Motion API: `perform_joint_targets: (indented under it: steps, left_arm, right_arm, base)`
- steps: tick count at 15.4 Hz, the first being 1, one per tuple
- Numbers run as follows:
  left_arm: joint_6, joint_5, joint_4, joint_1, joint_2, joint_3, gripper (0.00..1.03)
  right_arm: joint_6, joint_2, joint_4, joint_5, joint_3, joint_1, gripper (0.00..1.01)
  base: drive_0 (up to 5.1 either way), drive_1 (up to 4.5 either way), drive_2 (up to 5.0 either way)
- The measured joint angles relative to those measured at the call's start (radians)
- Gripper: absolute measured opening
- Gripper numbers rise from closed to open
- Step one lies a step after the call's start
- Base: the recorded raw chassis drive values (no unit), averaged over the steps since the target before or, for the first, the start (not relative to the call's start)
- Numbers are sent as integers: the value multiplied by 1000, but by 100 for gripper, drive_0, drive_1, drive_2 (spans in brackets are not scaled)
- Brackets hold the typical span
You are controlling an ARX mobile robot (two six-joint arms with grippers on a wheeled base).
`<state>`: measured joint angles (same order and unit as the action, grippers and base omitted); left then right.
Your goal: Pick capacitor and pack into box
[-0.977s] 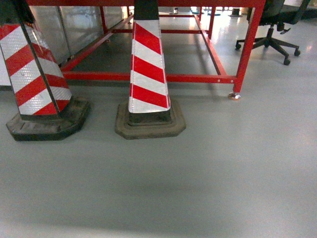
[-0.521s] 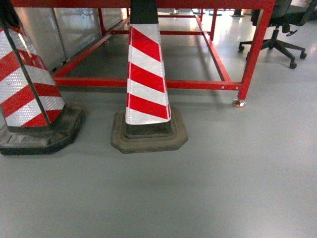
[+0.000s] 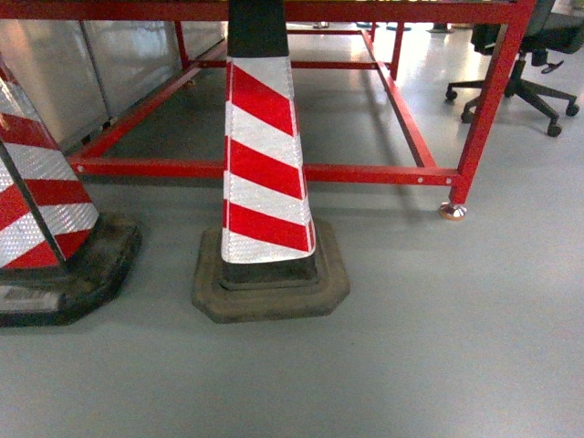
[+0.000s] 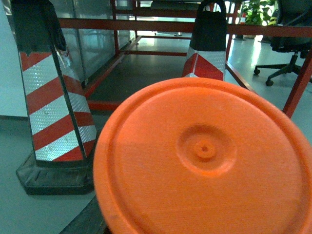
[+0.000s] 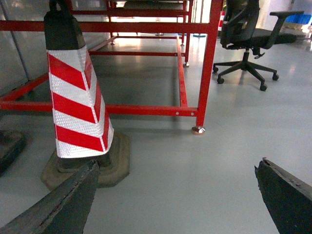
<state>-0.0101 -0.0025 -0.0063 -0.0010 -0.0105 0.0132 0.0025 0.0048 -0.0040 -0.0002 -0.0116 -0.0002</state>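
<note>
A big round orange capacitor [image 4: 204,156] fills most of the left wrist view, end-on, with a small nub at its centre. It hangs close in front of that camera and covers my left gripper's jaws. Only a dark sliver of one finger [image 4: 90,219] shows at its lower left edge. In the right wrist view my right gripper [image 5: 175,195] is open wide above bare grey floor, with nothing between its dark fingertips [image 5: 66,202]. The box is out of view. Neither gripper appears in the head view.
A red-and-white striped cone [image 3: 265,173] on a dark rubber base stands straight ahead, and a second cone [image 3: 41,219] is at the left edge. Behind them runs a low red metal frame [image 3: 383,173]. An office chair [image 3: 534,55] is at the far right.
The head view has closed in on the cones. The middle cone looms larger and lower, the left cone has slid toward the left edge, and the red frame has dropped lower in view.
</note>
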Motion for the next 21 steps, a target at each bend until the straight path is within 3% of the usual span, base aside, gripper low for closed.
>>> perform_joint_targets:
  steps: [21]
  left_arm:
    - [0, 1, 0, 0, 0, 0, 44]
  right_arm:
    - [-2, 0, -2, -1, 0, 0, 98]
  base:
    - [12, 412, -388]
